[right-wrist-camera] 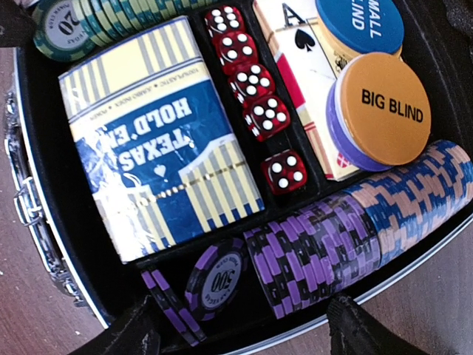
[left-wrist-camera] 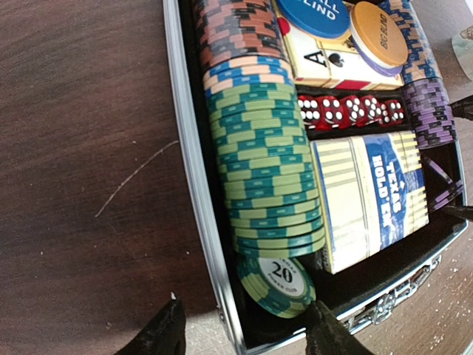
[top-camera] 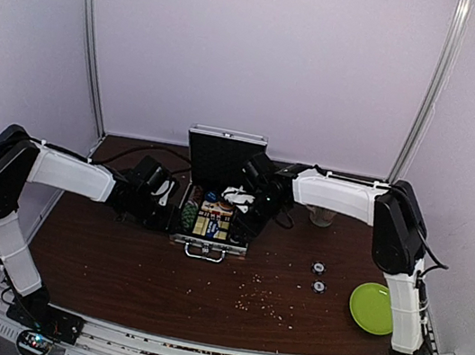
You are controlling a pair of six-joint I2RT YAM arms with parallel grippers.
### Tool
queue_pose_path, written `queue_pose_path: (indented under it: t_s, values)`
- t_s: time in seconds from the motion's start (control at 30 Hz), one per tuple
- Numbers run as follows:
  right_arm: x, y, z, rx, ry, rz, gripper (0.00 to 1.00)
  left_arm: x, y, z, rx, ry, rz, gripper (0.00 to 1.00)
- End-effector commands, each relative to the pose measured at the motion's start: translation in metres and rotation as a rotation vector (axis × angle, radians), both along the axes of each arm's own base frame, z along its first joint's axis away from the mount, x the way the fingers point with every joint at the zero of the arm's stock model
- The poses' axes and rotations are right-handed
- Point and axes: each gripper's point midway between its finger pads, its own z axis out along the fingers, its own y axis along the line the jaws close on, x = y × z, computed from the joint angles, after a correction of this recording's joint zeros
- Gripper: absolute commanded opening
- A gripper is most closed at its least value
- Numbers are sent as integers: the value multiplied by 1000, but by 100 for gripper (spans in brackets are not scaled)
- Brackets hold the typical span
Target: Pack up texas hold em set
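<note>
The silver case (top-camera: 206, 247) lies open, lid (top-camera: 223, 152) upright. Its black inside holds chip rows, red dice (right-wrist-camera: 255, 96), the blue-cream deck (right-wrist-camera: 155, 148), an orange "BIG BLIND" disc (right-wrist-camera: 380, 111) and a blue disc (right-wrist-camera: 358, 22). My left gripper (left-wrist-camera: 244, 322) is open and empty, straddling the case's left rim (left-wrist-camera: 196, 185) by a leaning green "20" chip (left-wrist-camera: 281, 285) at the end of the green row (left-wrist-camera: 266, 170). My right gripper (right-wrist-camera: 244, 329) is open and empty over the purple chip row (right-wrist-camera: 310, 251); a "500" chip (right-wrist-camera: 218, 277) leans loose there. Two chips (top-camera: 318, 268) (top-camera: 318, 287) lie on the table to the right.
A lime green plate (top-camera: 372, 308) sits at the right front. A clear glass cup (top-camera: 322, 216) stands behind the right arm. Small crumbs (top-camera: 262, 300) are scattered on the brown table in front of the case. White walls close in the back and sides.
</note>
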Motion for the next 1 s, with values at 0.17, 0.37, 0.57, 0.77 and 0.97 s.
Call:
queue_pose_path:
  t_s: [0.17, 0.37, 0.57, 0.77, 0.97]
  values:
    - [19, 0, -15, -80, -87, -62, 80, 0, 4, -9, 16, 11, 5, 57]
    - [40, -6, -14, -103, -139, -132, 78, -1, 5, -11, 19, 14, 5, 57]
    - [47, -9, -7, -78, -131, -120, 78, -2, 6, -13, 21, 20, 4, 57]
    - [15, -1, -8, -29, -4, -14, 81, -3, 7, -11, 25, 19, 3, 58]
    - [6, 1, 4, 8, 20, -8, 86, -4, 7, -11, 26, 20, 1, 57]
